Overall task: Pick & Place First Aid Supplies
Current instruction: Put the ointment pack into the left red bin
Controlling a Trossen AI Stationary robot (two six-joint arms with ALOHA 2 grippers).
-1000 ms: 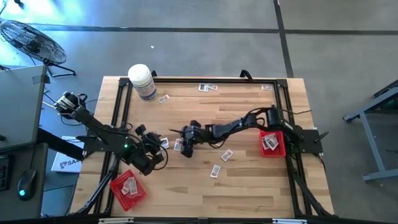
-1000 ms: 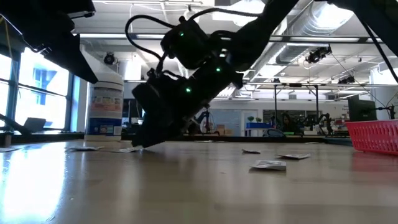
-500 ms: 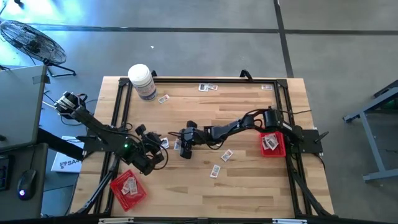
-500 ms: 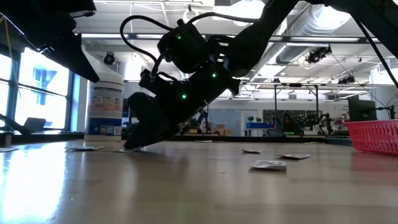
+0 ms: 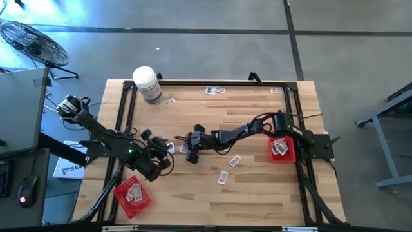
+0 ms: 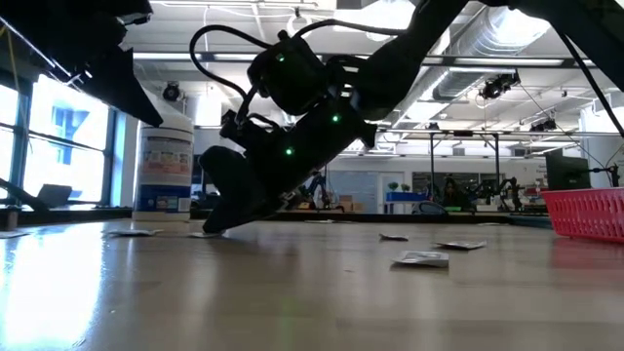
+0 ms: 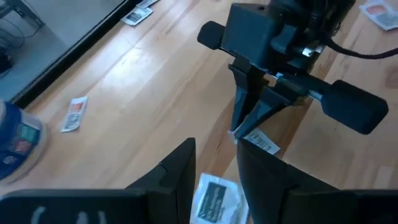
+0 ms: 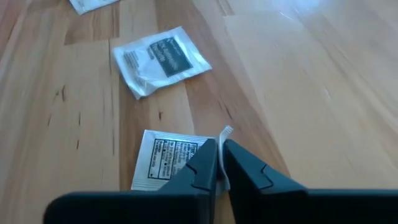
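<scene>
Right gripper (image 8: 219, 163) pinches a packet's edge at mid-bench.
Its fingers (image 8: 200, 167) are nearly closed on the raised edge of a white packet (image 8: 166, 160) lying flat on the bench (image 8: 298, 93); a second packet (image 8: 160, 59) lies just beyond. The left gripper (image 7: 214, 171) hovers nearby, fingers apart.

- Jar (image 5: 147, 84) stands at table (image 5: 257, 193) far left corner; one packet (image 5: 169, 102) just beside it.
- Two packets (image 5: 215, 91) at far edge, middle; another (image 5: 276, 90) at far right corner.
- Right tray (image 5: 281, 148) on right side, packets in it; left tray (image 5: 132, 195) at near left corner, packets in it.
- Right gripper (image 5: 191, 156) at table centre, on a packet (image 8: 169, 163).
- Left gripper (image 5: 168, 159) just left of it, over another packet (image 7: 214, 199).
- Two loose packets (image 5: 234, 161) lie right of centre.
</scene>
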